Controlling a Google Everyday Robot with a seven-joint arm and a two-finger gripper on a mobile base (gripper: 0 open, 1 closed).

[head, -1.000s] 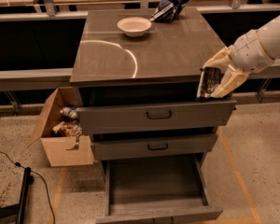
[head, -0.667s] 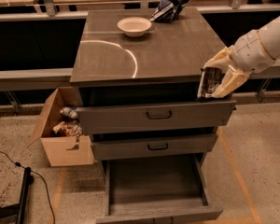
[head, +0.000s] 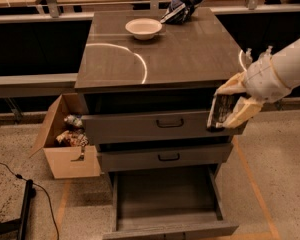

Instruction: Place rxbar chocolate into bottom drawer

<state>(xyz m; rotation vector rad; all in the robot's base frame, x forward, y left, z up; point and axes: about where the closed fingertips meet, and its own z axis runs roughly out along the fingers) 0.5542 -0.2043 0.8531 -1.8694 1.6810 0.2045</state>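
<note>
My gripper (head: 229, 103) comes in from the right and hangs in front of the cabinet's right corner, level with the top drawer. It is shut on the rxbar chocolate (head: 219, 110), a dark flat bar with white marks, held upright between the tan fingers (head: 245, 112). The bottom drawer (head: 167, 200) is pulled out wide below and to the left of the gripper; its grey inside shows nothing in it. The bar is well above the drawer and to the right of its middle.
A white bowl (head: 143, 28) and a blue-and-white snack bag (head: 179, 9) sit at the back of the cabinet top (head: 190, 54). The top drawer (head: 162, 125) and middle drawer (head: 165, 157) stand slightly out. An open cardboard box (head: 65, 141) with items stands on the floor left. A black cable (head: 10, 173) lies at the lower left.
</note>
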